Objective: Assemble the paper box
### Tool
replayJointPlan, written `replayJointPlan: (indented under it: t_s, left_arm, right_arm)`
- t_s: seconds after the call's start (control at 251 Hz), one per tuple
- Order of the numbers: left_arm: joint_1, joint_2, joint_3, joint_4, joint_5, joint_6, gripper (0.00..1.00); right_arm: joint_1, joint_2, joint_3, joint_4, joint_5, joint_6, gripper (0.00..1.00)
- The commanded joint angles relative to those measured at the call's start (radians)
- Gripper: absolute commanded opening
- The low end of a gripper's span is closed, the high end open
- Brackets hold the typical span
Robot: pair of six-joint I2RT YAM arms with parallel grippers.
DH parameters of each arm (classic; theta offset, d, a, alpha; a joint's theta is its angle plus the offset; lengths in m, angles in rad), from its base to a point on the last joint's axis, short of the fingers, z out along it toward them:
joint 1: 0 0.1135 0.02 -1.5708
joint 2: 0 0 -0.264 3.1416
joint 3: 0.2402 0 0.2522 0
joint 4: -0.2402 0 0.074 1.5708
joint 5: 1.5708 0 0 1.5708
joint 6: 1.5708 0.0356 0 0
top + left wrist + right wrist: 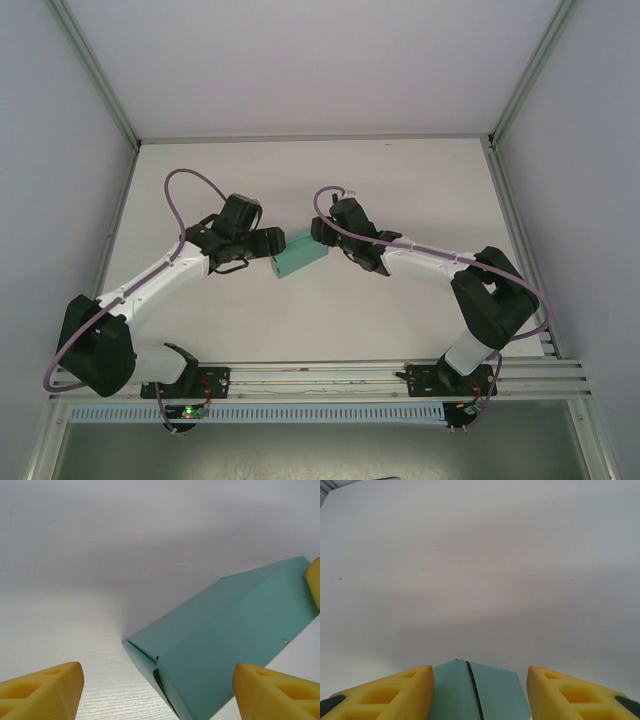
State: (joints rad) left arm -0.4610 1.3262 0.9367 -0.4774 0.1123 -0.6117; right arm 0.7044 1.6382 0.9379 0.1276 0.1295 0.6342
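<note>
The paper box (pixel 300 257) is a small teal-green card box, folded shut, lying aslant mid-table between my two grippers. My left gripper (pixel 272 243) is at its left end and open. In the left wrist view its yellow fingers stand wide to either side of the box (pixel 230 630) without pressing it. My right gripper (pixel 322 233) is at the box's right end. In the right wrist view the box's end (pixel 475 695) sits between the right gripper (pixel 480 677), whose left finger lies against the card. One right finger (pixel 315 582) touches the box's far end.
The white table (pixel 400 190) spreads out behind and around the box. Metal rails (pixel 330 375) run along the near edge by the arm bases. Grey enclosure walls and corner posts bound the table on the left, right and back.
</note>
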Motion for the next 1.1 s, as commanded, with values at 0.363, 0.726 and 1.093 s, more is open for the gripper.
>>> replayJointPlan:
  t_s: [0.363,0.726,1.093]
  left_arm:
    - [0.119,0.023,-0.274,0.155,0.088,-0.116,0.54]
    - [0.177,0.051,-0.370,0.255,0.195,-0.224,0.27]
    - [0.200,-0.050,-0.293,0.149,0.200,-0.209,0.40]
  right_arm:
    - [-0.046,0.059,-0.168,-0.053,-0.093,-0.018,0.50]
    - [-0.096,0.105,-0.309,0.239,-0.298,-0.004,0.37]
    - [-0.097,0.117,-0.306,0.234,-0.310,-0.008,0.26]
